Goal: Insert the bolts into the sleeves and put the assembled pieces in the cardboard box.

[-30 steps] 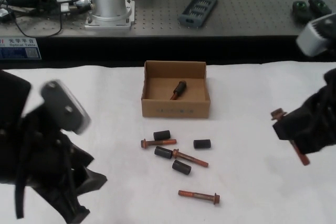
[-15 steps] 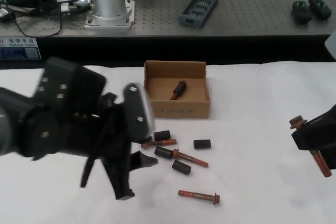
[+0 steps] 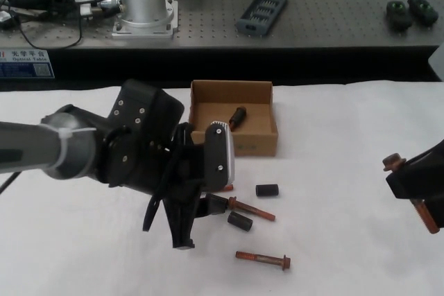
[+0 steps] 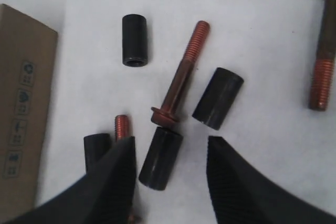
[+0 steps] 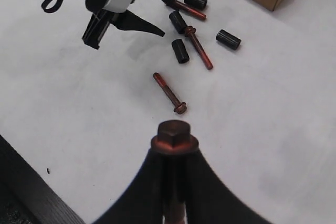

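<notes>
Two jaws of my L gripper (image 4: 169, 144) stand apart, straddling a black sleeve (image 4: 160, 158), not yet pinching it. R gripper (image 5: 170, 167), at 3 o'clock of the pile, is clamped on a bolt (image 5: 174, 137). I judge this the sleeve pick; next I drop, close, then mate w/ that bolt. Cardboard box (image 3: 232, 126) sits at 12 o'clock, one assembled piece (image 3: 236, 117) inside. White sheet (image 3: 333, 240) underneath, perforated bench (image 3: 312, 12) behind.

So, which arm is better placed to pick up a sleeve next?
Left. The left gripper is open and low over the bench, with one sleeve between its jaws. The right gripper is shut on a bolt, well away from the sleeves.
</notes>
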`<move>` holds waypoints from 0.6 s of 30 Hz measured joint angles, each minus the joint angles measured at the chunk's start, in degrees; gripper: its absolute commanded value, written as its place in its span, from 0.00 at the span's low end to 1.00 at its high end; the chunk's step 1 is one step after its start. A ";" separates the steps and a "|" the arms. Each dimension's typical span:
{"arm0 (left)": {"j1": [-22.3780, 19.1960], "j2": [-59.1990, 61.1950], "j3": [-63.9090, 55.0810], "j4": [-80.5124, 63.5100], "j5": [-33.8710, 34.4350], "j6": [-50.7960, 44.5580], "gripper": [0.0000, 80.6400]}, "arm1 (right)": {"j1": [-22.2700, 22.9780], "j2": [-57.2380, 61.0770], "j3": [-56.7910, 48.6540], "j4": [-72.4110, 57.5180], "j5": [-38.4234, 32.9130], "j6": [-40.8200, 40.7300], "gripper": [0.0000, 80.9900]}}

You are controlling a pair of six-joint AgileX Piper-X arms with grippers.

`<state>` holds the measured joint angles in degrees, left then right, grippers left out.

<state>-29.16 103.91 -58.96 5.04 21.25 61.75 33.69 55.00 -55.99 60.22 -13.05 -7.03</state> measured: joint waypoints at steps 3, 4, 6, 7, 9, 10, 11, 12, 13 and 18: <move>0.00 1.30 -0.82 -0.12 0.00 -0.03 0.39 | 0.00 0.00 0.00 0.00 0.00 -0.31 0.03; 0.00 1.57 -0.94 -0.12 0.00 -0.03 0.39 | 0.00 0.00 0.00 0.00 0.00 -0.29 0.03; 0.00 1.90 -0.93 -0.12 -0.11 -0.03 0.39 | 0.00 0.00 0.00 0.00 0.00 -0.29 0.03; 0.00 2.01 -0.93 -0.12 -0.09 -0.03 0.39 | 0.00 0.00 0.00 0.00 0.00 -0.29 0.03; 0.00 1.99 -0.93 -0.12 -0.09 -0.03 0.39 | 0.00 0.00 0.00 0.00 0.00 -0.29 0.03; 0.00 1.99 -0.93 -0.12 -0.09 -0.03 0.39 | 0.00 0.00 0.00 0.00 0.00 -0.29 0.03; 0.17 2.14 -0.93 -0.24 -0.09 -0.03 0.39 | 0.00 0.00 0.00 0.00 0.00 -0.29 0.03; 0.32 2.22 -0.93 -0.40 -0.09 -0.03 0.39 | 0.00 0.00 0.00 0.00 0.00 -0.29 0.03; 0.59 2.34 -0.93 -0.57 -0.09 -0.03 0.39 | 0.00 0.00 0.00 0.00 0.00 -0.29 0.03; 2.25 3.24 -0.93 -0.54 0.44 -0.03 0.38 | 0.00 0.00 0.00 0.00 0.00 -0.29 0.03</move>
<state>-26.91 107.15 -59.89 4.49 21.70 61.72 33.69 55.00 -55.99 60.22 -13.05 -7.32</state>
